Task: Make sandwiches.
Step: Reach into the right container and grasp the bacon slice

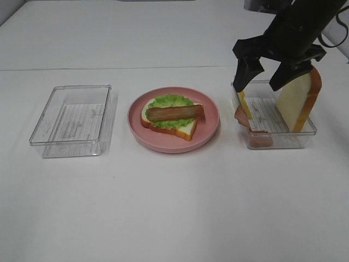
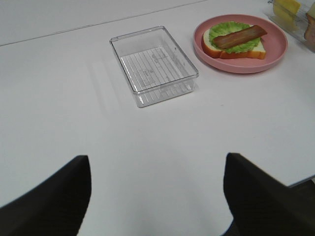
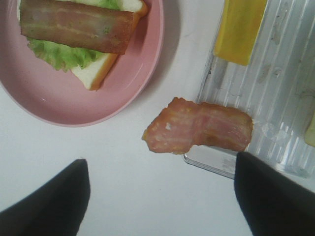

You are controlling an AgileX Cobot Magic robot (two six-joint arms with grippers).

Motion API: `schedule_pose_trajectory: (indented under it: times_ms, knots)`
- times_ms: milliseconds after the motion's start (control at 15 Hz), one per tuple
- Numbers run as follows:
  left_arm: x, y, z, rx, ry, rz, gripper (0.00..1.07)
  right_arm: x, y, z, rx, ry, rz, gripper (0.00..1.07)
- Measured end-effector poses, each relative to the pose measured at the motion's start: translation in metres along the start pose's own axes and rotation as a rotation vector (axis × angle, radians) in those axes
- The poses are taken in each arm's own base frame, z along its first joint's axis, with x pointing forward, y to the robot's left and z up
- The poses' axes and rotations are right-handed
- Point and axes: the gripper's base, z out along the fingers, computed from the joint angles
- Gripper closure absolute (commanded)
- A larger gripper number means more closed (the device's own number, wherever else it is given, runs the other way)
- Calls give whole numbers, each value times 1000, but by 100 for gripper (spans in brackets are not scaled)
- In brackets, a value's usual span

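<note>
On the pink plate (image 1: 210, 123) lies a half-built sandwich (image 1: 172, 115): a white bread slice, green lettuce and a brown-red bacon strip (image 3: 74, 24) on top. The right clear tray (image 1: 283, 141) holds a second bread slice (image 1: 297, 103) standing on edge, a yellow cheese square (image 3: 241, 29) leaning on its wall, and pink ham (image 3: 197, 130) draped over its rim. My right gripper (image 1: 265, 75) hangs open above this tray, holding nothing. My left gripper (image 2: 157, 196) is open and empty over bare table, well short of the plate.
An empty clear tray (image 1: 73, 120) sits left of the plate, also seen from the left wrist as the empty clear tray (image 2: 155, 66). The white table (image 1: 174, 207) stretches bare in front of all three containers.
</note>
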Motion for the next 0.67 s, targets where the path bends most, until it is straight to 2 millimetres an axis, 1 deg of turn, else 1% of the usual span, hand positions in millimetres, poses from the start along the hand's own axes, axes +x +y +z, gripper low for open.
schedule_pose_trajectory:
  times_ms: [200,400,467,667]
  knots:
    - [0,0,0,0,0,0,35,-9,-6,30,7,79,26,33]
    - [0,0,0,0,0,0,35,-9,-10,52,7,126,38,34]
    - [0,0,0,0,0,0,35,-8,-10,62,-7,148,53,34]
    - [0,0,0,0,0,0,35,-6,-10,74,-26,174,72,35]
